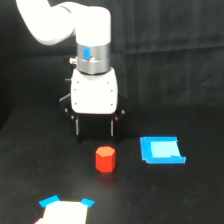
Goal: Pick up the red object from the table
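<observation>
— What carries the things here?
— A wide, flat, matte black table point(200, 200) that looks like dark cloth.

— And what lies on it?
— A small orange-red stubby block point(105, 159) stands near the middle. A flat bright-blue tray-like piece point(161, 150) lies near it, toward the exterior view's right. At the bottom edge there is a white piece with blue corners point(65, 210), partly cut off.

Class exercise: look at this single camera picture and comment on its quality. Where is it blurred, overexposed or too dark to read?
Exterior view: soft throughout, edges of the red object and blue tray fuzzy; the white piece with blue corners at the bottom edge is blown out; the dark gripper fingers merge into the black table, so the jaw gap is hard to read.
</observation>
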Controlling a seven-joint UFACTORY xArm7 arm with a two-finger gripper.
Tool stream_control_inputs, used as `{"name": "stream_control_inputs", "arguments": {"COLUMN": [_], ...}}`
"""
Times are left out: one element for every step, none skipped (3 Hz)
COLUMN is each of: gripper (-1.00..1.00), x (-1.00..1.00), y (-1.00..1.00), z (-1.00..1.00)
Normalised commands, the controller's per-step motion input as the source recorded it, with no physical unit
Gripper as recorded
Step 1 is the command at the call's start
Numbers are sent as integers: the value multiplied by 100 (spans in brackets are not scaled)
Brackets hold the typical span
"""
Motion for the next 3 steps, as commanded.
{"name": "stream_control_inputs", "arguments": {"gripper": [79, 100, 100], "x": [57, 20, -80], "y": [-100, -100, -100], "z": [-17, -17, -63]}}
